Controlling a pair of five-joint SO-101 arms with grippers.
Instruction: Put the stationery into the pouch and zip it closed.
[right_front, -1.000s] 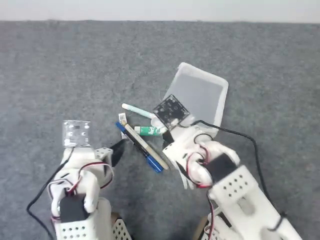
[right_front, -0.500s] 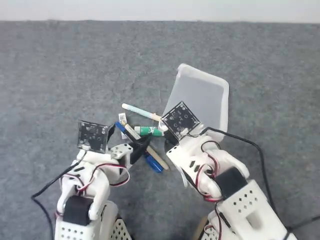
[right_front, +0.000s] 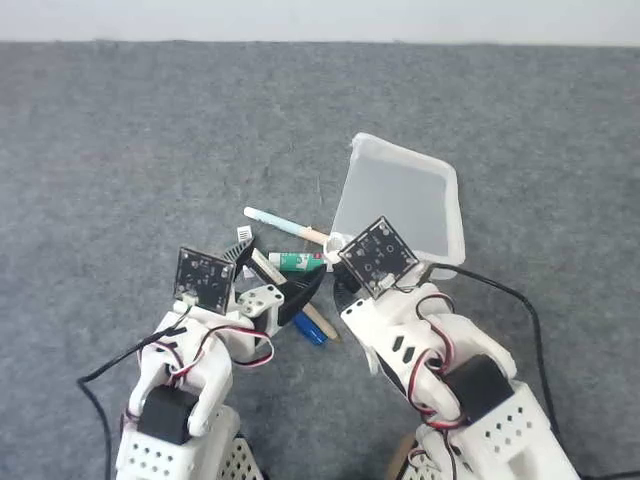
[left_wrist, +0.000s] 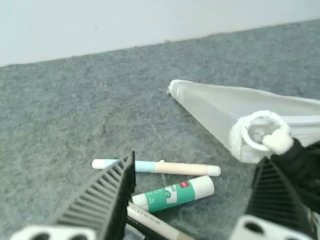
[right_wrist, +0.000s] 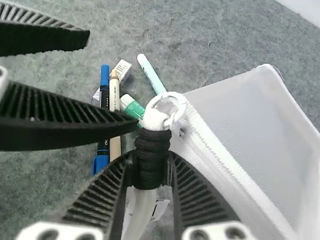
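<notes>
Frosted, translucent soft plastic for the pouch (right_front: 400, 195); coarse, matt felt-like cloth across the table (right_front: 130, 130); glossy plastic with a paper label on the glue stick (left_wrist: 175, 194); matt black ribbed plastic on the right pincer (right_wrist: 150, 161).

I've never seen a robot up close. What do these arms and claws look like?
The left arm and right arm are white plastic with black motor blocks, perforated bases and loose red, white and black cables. Each wrist carries a dark square camera board. The left gripper and right gripper have black, ridged, wedge-shaped fingers on white mounts.
</notes>
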